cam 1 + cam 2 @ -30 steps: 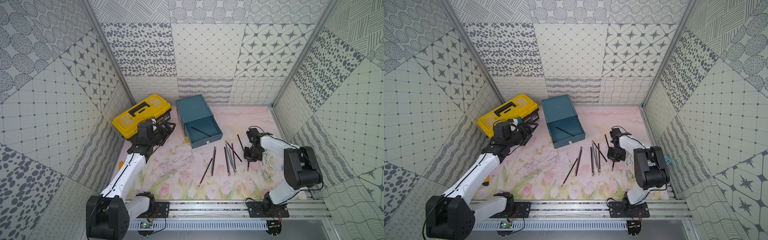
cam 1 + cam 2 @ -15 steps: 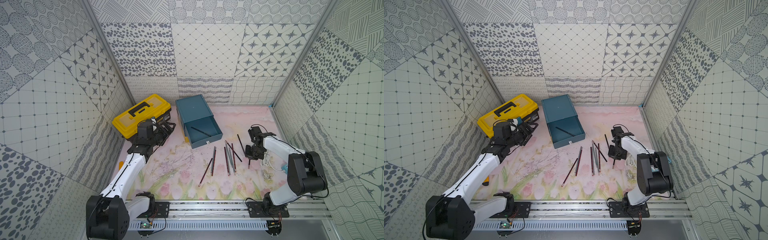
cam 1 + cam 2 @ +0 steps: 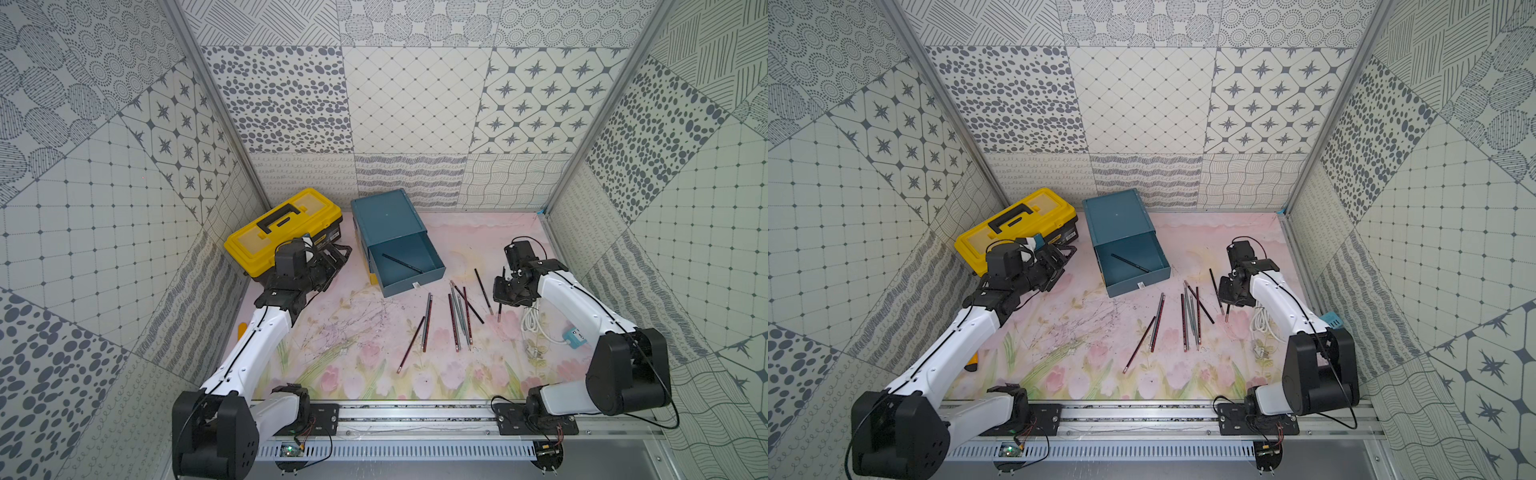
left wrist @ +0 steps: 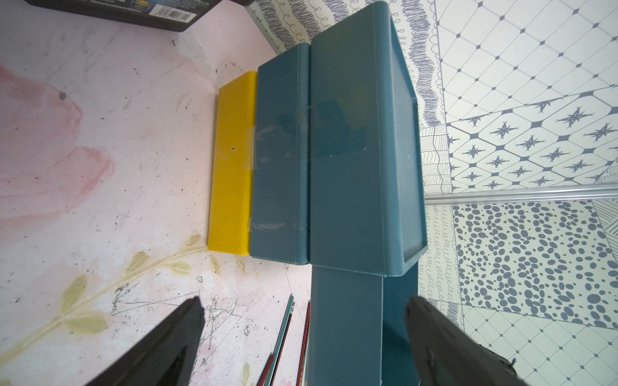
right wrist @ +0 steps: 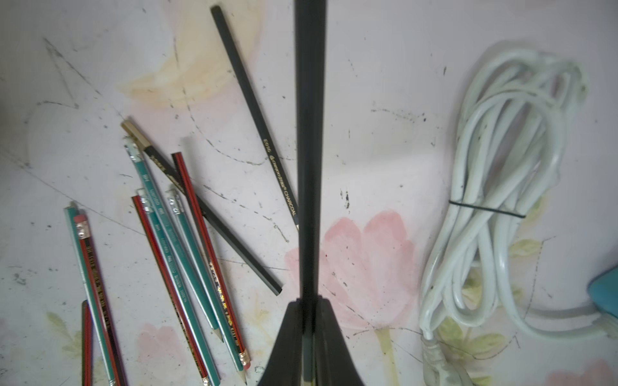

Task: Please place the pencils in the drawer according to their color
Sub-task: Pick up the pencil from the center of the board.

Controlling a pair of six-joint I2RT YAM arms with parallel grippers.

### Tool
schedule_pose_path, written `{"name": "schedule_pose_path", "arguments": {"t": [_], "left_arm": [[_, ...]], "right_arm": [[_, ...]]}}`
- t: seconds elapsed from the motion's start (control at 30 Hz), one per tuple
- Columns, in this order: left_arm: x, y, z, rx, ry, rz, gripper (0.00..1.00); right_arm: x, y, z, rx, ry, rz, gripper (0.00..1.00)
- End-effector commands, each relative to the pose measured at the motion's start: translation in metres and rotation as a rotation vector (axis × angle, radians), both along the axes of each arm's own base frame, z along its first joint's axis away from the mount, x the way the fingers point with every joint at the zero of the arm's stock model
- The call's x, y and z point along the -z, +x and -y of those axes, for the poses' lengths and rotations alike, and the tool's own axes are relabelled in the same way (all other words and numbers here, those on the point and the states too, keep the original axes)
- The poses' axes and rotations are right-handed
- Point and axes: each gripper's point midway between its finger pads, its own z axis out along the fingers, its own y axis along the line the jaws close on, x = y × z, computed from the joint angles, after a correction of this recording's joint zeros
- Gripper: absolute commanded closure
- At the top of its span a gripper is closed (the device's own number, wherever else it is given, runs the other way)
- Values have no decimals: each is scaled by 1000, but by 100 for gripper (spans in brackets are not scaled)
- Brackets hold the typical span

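Pencils (image 3: 455,316) loose on floral counter (image 3: 340,340), slim shafts mostly running near-to-far. Right wrist view alone resolves finishes: teal with silver ferrules, red-black stripes, matte black. Right pincer (image 5: 308,300) clamped on charcoal pencil (image 5: 309,133), long axis near-to-far, beside coiled white cable (image 5: 501,167). Left pincer (image 4: 304,302) spread wide, facing smooth teal drawer cabinet (image 4: 351,150); left wrist view shows yellow bottom drawer (image 4: 230,167). Top drawer (image 3: 415,282) pulled out, stowed black pencil (image 3: 402,263) diagonal inside.

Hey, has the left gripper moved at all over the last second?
No. The left gripper sits open at the same spot beside the yellow-lidded black toolbox in both top views.
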Motion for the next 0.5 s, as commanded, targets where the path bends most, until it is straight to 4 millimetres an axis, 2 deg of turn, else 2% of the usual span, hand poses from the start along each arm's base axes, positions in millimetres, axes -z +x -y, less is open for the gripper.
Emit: {"name": "schedule_pose_path", "arguments": {"t": [0.0,0.2,0.47], "left_arm": [[-12,4,2,21,-10,59,1],[-17,3,2,21,-5,78,1],[-20,1,1,25,7,88,1]], "right_arm": [[-42,15,-10,-49,23,133,100],[-104,33,-33,-170,28,299,100],[-179,55,-86,-382,-44,466,100]]}}
